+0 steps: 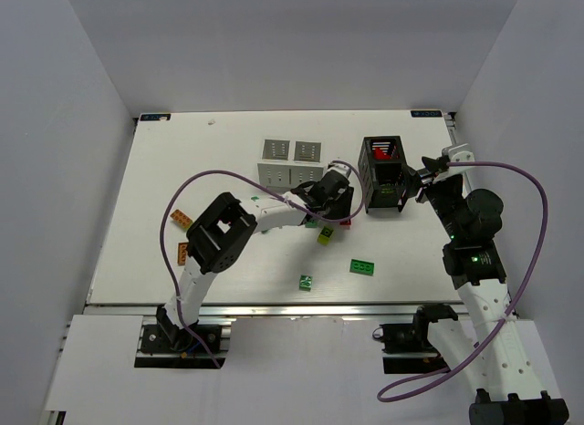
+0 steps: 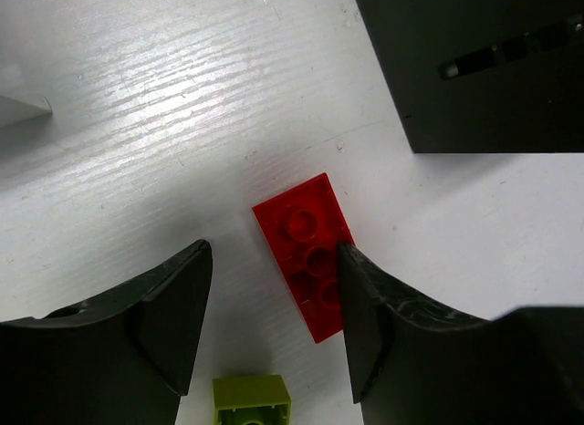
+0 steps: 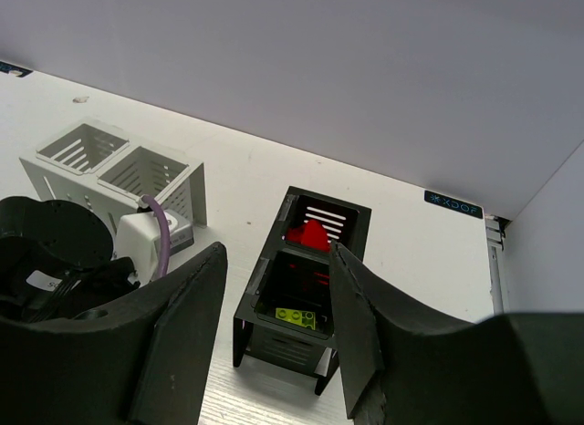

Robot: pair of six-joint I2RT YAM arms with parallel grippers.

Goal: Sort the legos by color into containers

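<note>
A red lego (image 2: 306, 256) is seen lying flat on the table (image 2: 137, 106) between the parted fingers of the left gripper (image 2: 274, 261). Its long edge is touched by the finger at 3 o'clock, the other finger stands apart, and nothing is grasped. A yellow-green lego (image 2: 251, 399) lies just at 6 o'clock of it, and a corner of the black container (image 2: 474, 69) is seen at 1 o'clock.

In the top view the white container (image 1: 272, 173) stands near the black one, at its 9 o'clock. Two dark green legos (image 1: 364, 266) are found at 6 o'clock of the left gripper, well apart from both containers. Near the table's 9 o'clock edge two more bricks (image 1: 181, 219) are made out, orange or perhaps red.

The right gripper (image 3: 276, 259) is held at 3 o'clock of the black container, fingers spread and empty. In that container a red piece (image 3: 308, 233) lies in the far compartment and a yellow-green brick (image 3: 299, 317) in the near one.
</note>
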